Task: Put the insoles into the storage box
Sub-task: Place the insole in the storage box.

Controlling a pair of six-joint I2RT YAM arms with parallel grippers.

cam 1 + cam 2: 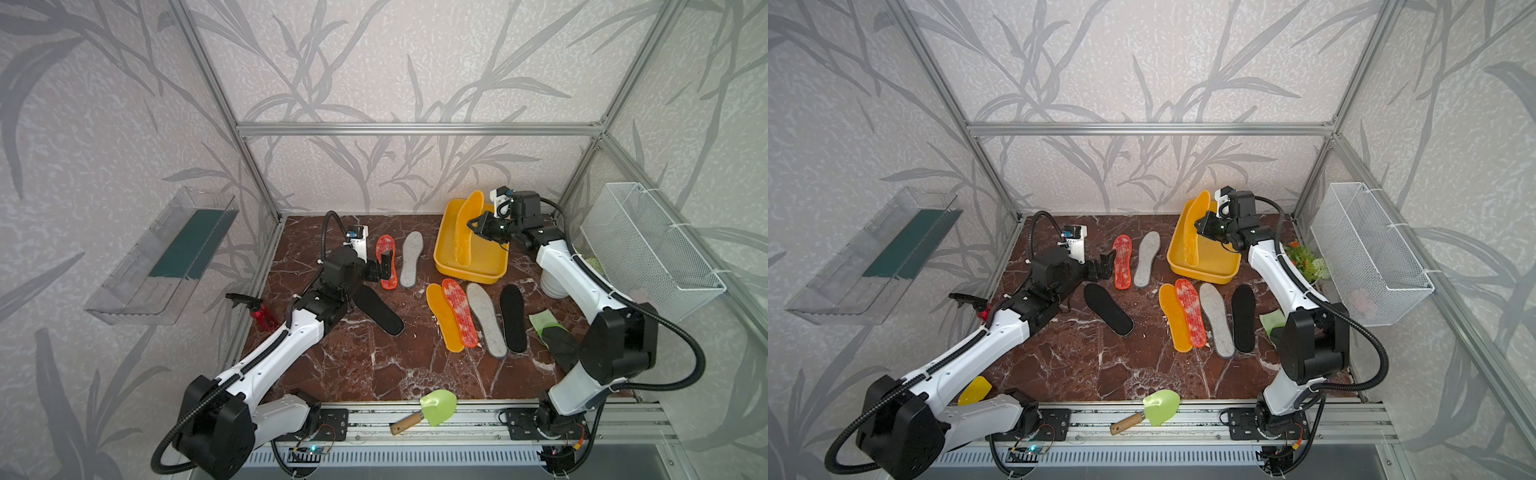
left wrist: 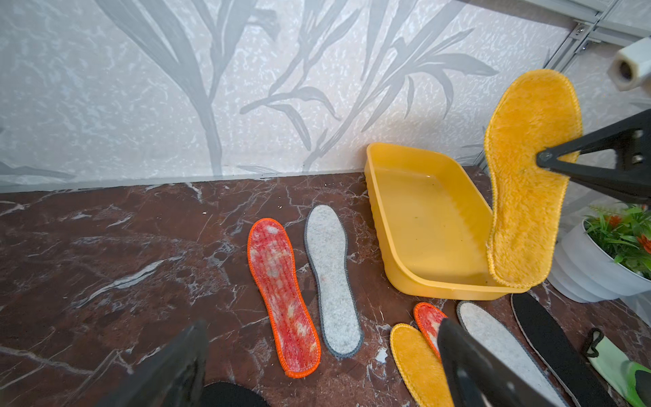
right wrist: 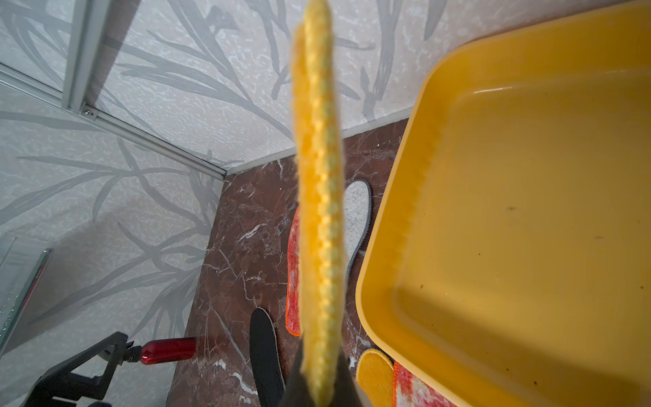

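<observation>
Overhead, your right arm (image 1: 582,286) stretches to the storage box (image 1: 469,273), right gripper (image 1: 473,226) pinching the yellow insole (image 1: 471,208) on end above it; your bent left arm's (image 1: 291,332) left gripper (image 1: 387,268) hovers by the red insole (image 1: 386,243). Left wrist: fingers (image 2: 468,366) spread wide. Right wrist: yellow insole (image 3: 318,211) edge-on, clamped.

Yellow insole (image 1: 466,232) held upright above storage box (image 1: 492,268); other insoles (image 1: 484,320) outside.

Yellow insole (image 3: 318,211) blurs edge-on (it is very close); black insole (image 2: 230,396) runs off the frame.
</observation>
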